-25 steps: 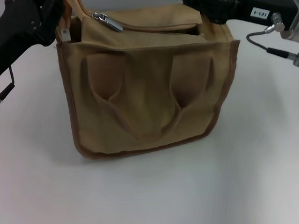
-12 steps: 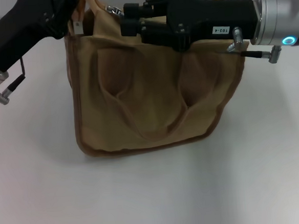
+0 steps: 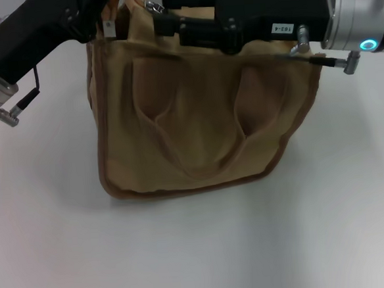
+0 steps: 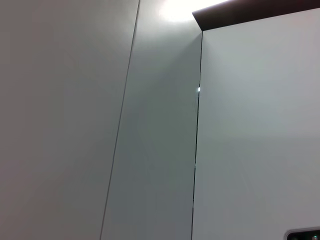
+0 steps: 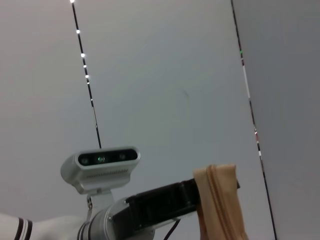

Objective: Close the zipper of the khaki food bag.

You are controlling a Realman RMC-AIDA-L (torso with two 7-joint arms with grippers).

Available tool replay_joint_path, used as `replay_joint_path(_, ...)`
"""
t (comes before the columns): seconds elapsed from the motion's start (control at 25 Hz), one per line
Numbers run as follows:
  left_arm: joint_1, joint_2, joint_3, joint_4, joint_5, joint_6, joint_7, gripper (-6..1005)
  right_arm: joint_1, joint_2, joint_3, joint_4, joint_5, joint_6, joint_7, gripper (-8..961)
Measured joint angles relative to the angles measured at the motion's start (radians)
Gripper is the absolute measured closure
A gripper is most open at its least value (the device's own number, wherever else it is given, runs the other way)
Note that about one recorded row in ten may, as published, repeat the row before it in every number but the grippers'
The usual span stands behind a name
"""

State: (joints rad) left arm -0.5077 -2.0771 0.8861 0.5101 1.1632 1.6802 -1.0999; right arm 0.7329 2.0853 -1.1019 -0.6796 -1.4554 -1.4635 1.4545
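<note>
Nearest, the khaki food bag (image 3: 197, 117) stands on the white table (image 3: 199, 249), its tan front edged in brown piping, one flat loop handle drooping over it. Farther back, at eleven o'clock, the left gripper (image 3: 97, 9) pinches the bag's top corner. At twelve o'clock, the right gripper (image 3: 163, 14) covers the zipper (image 3: 150, 4); whether its fingers are apart or together I cannot tell.

A plain white bench (image 3: 199, 249) fills the head view, evenly lit. The wrist views show pale grey wall panels (image 4: 150, 150) split by thin dark seams, a dark strip (image 4: 250, 7) along one panel's edge, and a bright glare (image 4: 175, 7) beside it.
</note>
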Motion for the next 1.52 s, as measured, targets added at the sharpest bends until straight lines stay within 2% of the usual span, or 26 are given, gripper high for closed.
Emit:
replay_joint_path(0.24, -0.011, 0.000, 0.000, 0.005, 0.004, -0.016, 0.000, 909, 0.003, 0.000, -0.016, 0.002, 0.004, 0.020, 0.007, 437)
replay_joint_path(0.6, -0.028, -0.001, -0.001, 0.005, 0.007, -0.037, 0.008, 907, -0.003, -0.001, -0.017, 0.002, 0.006, -0.022, 0.041, 437)
replay_joint_path(0.8, -0.029, -0.001, -0.001, 0.000, 0.007, -0.046, 0.009, 906, -0.002, -0.005, -0.011, 0.019, -0.012, 0.011, 0.128, 440)
replay_joint_path(1.28, -0.029, -0.002, 0.001, -0.002, 0.003, -0.061, 0.012, 904, -0.004, -0.005, -0.015, 0.022, -0.012, -0.002, 0.166, 447)
replay_joint_path(1.52, -0.029, -0.003, 0.020, -0.002, 0.000, -0.059, 0.012, 903, 0.004, -0.006, -0.016, 0.020, -0.013, -0.039, 0.184, 484)
